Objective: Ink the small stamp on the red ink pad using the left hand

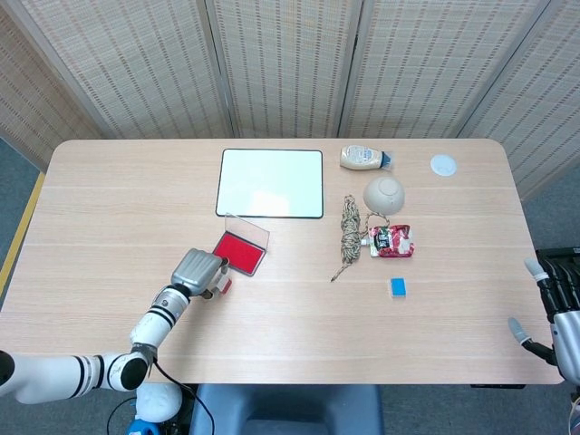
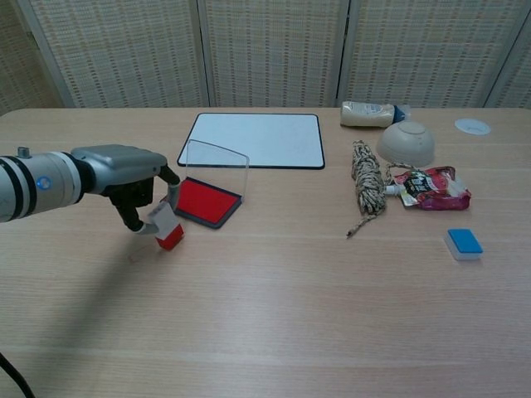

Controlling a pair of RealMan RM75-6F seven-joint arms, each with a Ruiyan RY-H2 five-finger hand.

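Observation:
My left hand [image 2: 124,176] [image 1: 199,270] pinches the small stamp [image 2: 167,227] [image 1: 222,285], a white block with a red base, just left of and nearer than the red ink pad [image 2: 207,201] [image 1: 239,252]. The stamp hangs tilted, low over the table, apart from the pad. The pad's clear lid [image 2: 216,166] stands open behind it. My right hand [image 1: 555,322] shows at the head view's lower right edge, off the table, fingers spread and holding nothing.
A whiteboard [image 2: 254,139] lies behind the pad. To the right are a rope coil [image 2: 363,184], an upturned bowl [image 2: 406,143], a bottle [image 2: 368,114], a red packet [image 2: 431,186], a blue eraser [image 2: 463,243] and a small white lid [image 2: 473,126].

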